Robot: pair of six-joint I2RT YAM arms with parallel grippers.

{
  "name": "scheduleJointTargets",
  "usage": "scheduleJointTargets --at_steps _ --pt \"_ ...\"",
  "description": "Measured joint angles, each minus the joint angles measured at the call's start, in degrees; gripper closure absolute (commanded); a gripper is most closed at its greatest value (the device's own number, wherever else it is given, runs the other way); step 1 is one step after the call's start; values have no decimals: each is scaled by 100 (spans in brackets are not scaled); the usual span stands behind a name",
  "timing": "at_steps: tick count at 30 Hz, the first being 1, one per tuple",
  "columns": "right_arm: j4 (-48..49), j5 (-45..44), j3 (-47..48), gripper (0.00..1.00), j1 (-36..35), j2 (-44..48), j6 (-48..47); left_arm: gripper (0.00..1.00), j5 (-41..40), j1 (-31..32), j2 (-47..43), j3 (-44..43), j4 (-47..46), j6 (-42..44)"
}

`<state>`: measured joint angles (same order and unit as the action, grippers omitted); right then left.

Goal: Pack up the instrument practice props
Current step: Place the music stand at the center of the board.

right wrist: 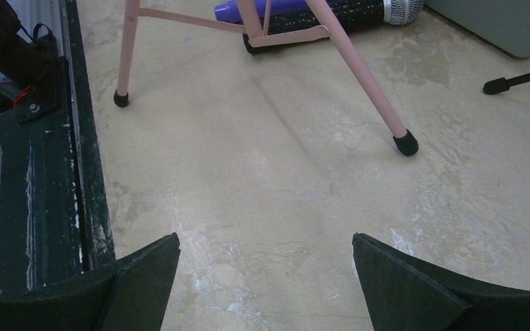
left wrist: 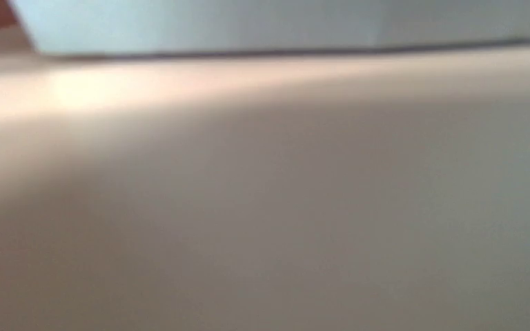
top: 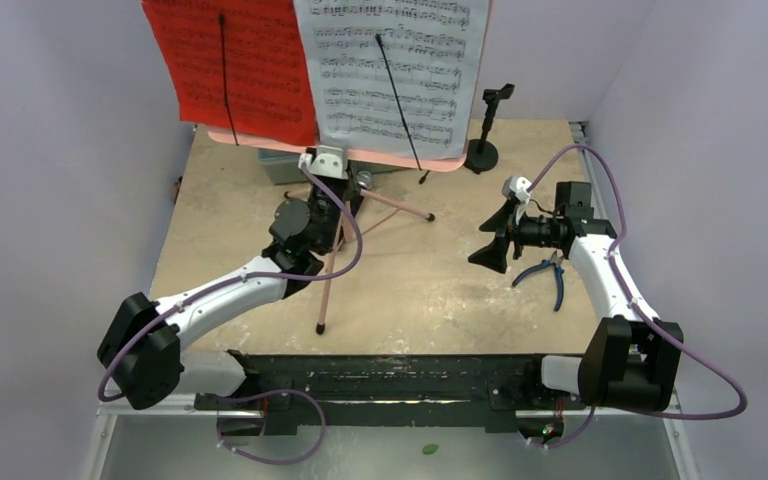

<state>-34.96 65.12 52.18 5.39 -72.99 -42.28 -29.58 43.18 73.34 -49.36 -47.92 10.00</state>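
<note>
Clearance: right side open, centre blocked
Bare beige tabletop [right wrist: 262, 193] ahead of the wide-spread right gripper [right wrist: 266, 276] is free. Pink metal tripod legs [top: 328, 280] splay across the centre, blue-handled pliers [top: 557, 285] lie near that gripper, black mic mount on a round base [top: 482, 150] stands at the far edge.

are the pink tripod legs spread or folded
Spread: the pink tripod has legs splayed apart, black feet lifted off the table.

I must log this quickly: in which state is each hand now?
Left hand: cannot be told; its tips are hidden by the pink tray, and its own camera is blurred.
Right hand: open, holding nothing.
</note>
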Motion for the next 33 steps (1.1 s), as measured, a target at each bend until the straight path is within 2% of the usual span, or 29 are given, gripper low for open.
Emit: scheduleJointTargets --at_steps 9,23,30,31,33 --pt "-44 0 0 1 22 2 -52 100 -879 496 874 -439 -798 225" --pt "-144 -2 26 1 26 44 -173 100 -1569 538 2483 -1744 -1781 778" --pt "-164 4 33 1 26 44 -221 100 -1722 538 2918 -2199 -1923 935" --pt "-168 7 35 1 26 44 -232 93 -1725 538 2931 -2214 -1915 933" --pt "-177 7 50 1 28 44 -243 70 -1722 538 2931 -2216 -1884 918"
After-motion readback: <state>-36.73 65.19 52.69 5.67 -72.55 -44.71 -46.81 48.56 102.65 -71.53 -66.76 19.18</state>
